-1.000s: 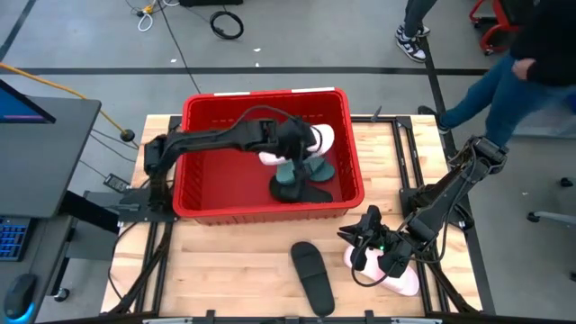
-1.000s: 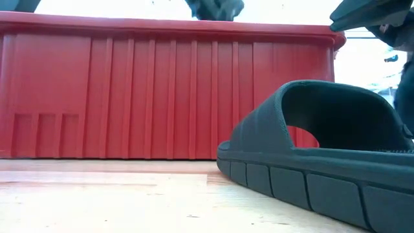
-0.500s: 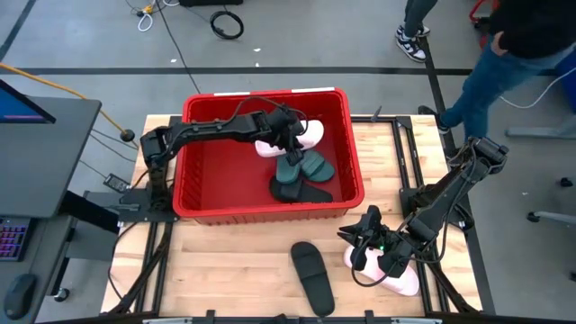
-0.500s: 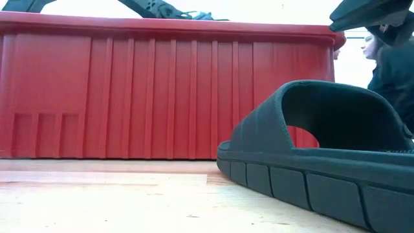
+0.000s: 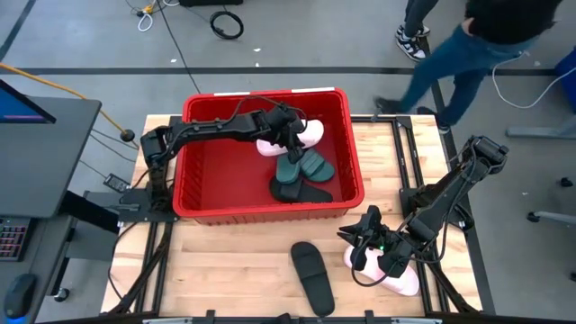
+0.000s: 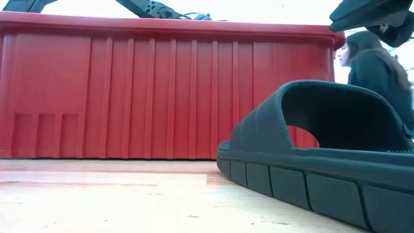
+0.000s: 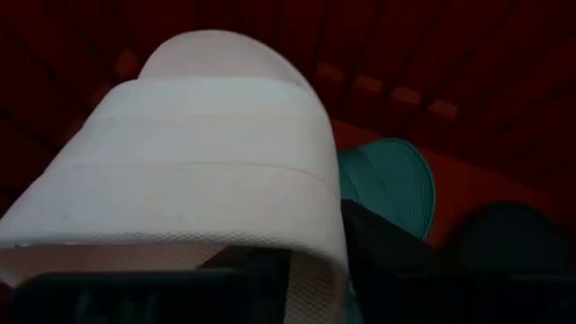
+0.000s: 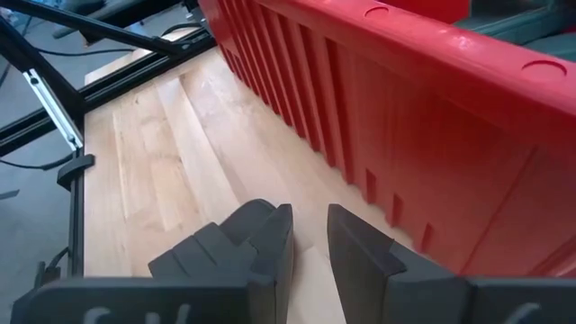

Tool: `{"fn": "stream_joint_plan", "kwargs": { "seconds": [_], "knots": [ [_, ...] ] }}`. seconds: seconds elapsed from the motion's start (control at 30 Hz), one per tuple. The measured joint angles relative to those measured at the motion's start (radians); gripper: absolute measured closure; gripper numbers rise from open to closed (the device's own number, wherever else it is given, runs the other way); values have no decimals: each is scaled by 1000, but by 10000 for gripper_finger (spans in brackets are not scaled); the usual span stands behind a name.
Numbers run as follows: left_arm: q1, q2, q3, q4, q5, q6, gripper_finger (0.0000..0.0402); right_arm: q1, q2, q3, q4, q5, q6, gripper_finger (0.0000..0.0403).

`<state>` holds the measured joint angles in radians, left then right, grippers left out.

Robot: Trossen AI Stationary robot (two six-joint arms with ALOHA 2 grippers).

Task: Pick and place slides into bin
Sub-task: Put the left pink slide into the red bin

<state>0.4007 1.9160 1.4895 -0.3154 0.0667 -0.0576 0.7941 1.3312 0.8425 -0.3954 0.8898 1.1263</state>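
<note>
Your left pincer [image 5: 290, 135] is in the bin [image 5: 202, 205], right at the pale pink slide [image 5: 304, 135]; can't tell if it's let go. Lift straight up. Right pincer [image 8: 308, 236], slightly spread and empty, hovers near the other pink slide [image 5: 400, 279] on the table [image 5: 234, 270].

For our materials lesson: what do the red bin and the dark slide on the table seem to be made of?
Bin: likely rigid moulded plastic, slightly glossy, judging by its ribbed walls and thick rim. Dark slide: probably soft moulded foam or rubber, matte, with a grooved sole edge and one seamless strap.
</note>
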Motion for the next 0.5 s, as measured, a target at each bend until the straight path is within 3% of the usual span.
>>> {"fn": "stream_joint_plan", "kwargs": {
  "seconds": [0.27,0.5],
  "knots": [
    [0,1,0,1,1,4,215,1,22,0,44,-5,-23,323],
    [0,-1,0,-57,12,-19,164,22,197,0,336,-104,-191,323]
  ]
}}
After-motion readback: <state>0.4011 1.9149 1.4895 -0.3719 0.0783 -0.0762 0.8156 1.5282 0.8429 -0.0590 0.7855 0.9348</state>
